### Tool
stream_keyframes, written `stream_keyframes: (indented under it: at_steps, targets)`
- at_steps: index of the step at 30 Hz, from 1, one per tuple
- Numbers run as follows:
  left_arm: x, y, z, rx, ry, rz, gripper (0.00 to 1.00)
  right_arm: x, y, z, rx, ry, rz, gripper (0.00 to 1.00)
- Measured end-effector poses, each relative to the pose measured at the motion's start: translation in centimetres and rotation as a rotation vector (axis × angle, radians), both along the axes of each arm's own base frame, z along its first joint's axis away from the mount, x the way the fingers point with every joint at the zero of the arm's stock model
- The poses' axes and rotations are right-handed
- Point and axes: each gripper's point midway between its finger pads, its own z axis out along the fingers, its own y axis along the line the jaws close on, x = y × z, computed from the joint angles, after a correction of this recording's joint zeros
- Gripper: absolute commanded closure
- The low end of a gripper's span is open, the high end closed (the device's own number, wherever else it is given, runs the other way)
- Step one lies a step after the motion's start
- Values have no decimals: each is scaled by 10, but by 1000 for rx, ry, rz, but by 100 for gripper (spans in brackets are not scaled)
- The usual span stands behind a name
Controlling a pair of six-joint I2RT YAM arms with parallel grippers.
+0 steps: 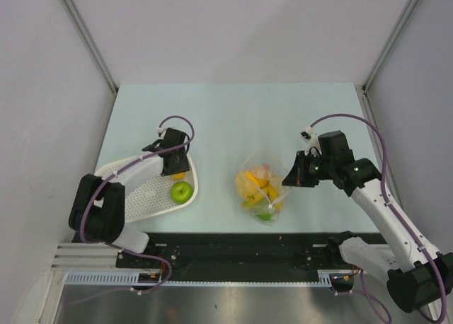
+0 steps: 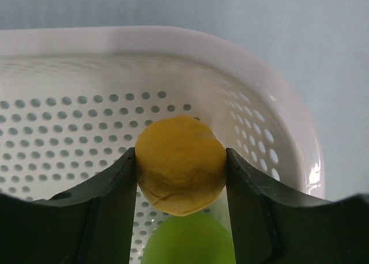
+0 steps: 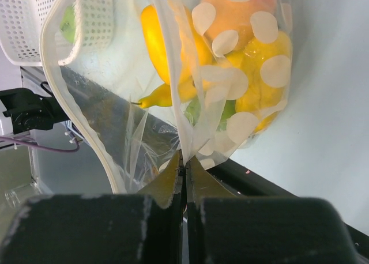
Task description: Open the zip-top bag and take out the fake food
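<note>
The clear zip-top bag [image 1: 263, 182] lies mid-table with yellow, orange and green fake food [image 1: 256, 187] inside. My right gripper [image 1: 291, 177] is shut on the bag's edge; in the right wrist view the film [image 3: 190, 131] is pinched between the closed jaws [image 3: 185, 163], white dots on it, its zip rim gaping at the left. My left gripper [image 1: 175, 170] is over the white perforated basket [image 1: 141, 193], shut on a round yellow-orange piece [image 2: 180, 163]. A green apple [image 1: 182, 191] lies in the basket just below it [image 2: 187, 241].
The basket [image 2: 277, 102] sits at the table's left front. A black rail [image 1: 233, 250] runs along the near edge by the arm bases. Grey walls close in the left, right and back sides.
</note>
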Motion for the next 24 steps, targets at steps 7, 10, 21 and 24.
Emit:
stream_keyframes:
  at_steps: [7, 10, 21, 24]
  targets:
    - [12, -13, -8, -47, -3, -15, 15, 5, -3, -3, -11, 9, 3, 100]
    - [12, -14, -8, -51, -2, -25, 6, 6, -4, -3, -11, 12, 3, 100]
    - [-2, -22, 62, -149, -159, -63, 6, 2, -2, 7, 22, -11, -4, 100]
    - [-16, -38, 104, -222, -271, -128, 14, 2, -1, 8, 30, -11, -3, 100]
